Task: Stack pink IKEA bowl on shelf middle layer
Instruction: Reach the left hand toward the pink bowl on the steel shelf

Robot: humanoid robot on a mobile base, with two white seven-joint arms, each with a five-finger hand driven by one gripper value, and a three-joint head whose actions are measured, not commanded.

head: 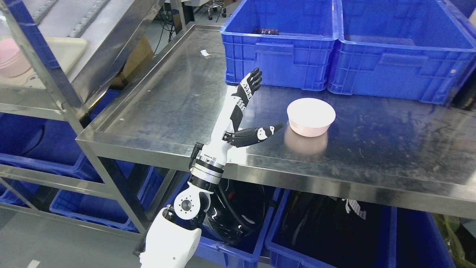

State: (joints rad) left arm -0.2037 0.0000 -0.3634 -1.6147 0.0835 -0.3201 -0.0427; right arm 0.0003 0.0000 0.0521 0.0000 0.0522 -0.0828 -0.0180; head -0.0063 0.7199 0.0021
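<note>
While open, left hand beside pink bowl.

Two blue crates stand side by side at twelve o'clock, the left crate touching the right crate. More blue bins sit at six o'clock, one holding a black helmet.

Pale pink bowl; blue bins (glossy); black-and-white left robot hand; silver table.
</note>
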